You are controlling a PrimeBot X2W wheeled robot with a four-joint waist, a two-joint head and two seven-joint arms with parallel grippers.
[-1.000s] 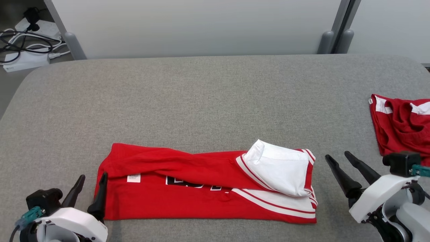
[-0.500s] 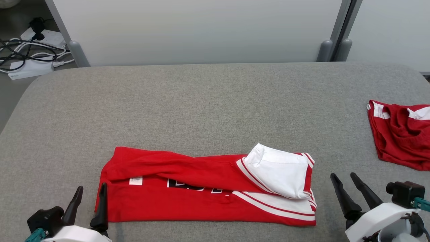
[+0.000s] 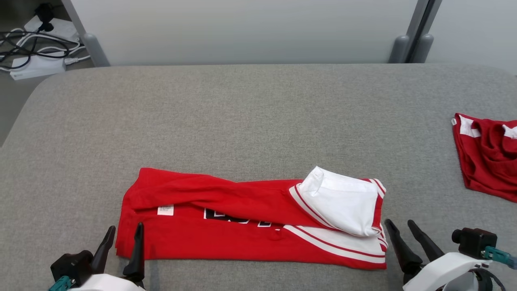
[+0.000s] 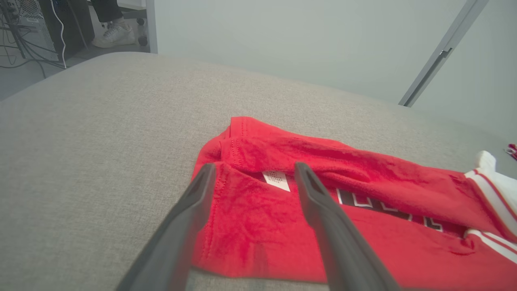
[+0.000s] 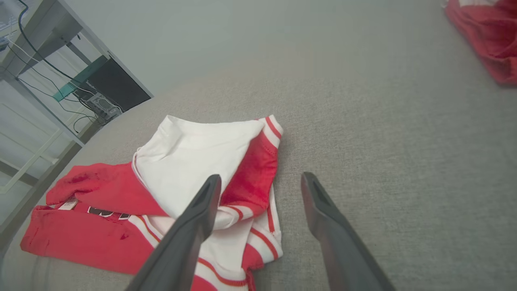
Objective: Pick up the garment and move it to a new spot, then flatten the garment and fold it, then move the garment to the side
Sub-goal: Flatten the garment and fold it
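The garment [image 3: 242, 226] lies folded into a long band near the table's [image 3: 242, 113] front, left claw [image 3: 126, 226] and right claw [image 3: 400, 221] open, empty, at its ends; crosswise folding and moving aside probably remain.

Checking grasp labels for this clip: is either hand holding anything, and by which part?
Nothing is held. The left hand is open at the folded red shirt's left end, the right hand open beside its white-striped end; neither pinches cloth.

A crumpled red-and-white cloth [image 3: 486, 161] lies at the right edge of the grey counter [image 3: 242, 113], with white power strips [image 3: 36, 68] and tangled cables [image 3: 28, 42] on the floor beyond its far-left corner.
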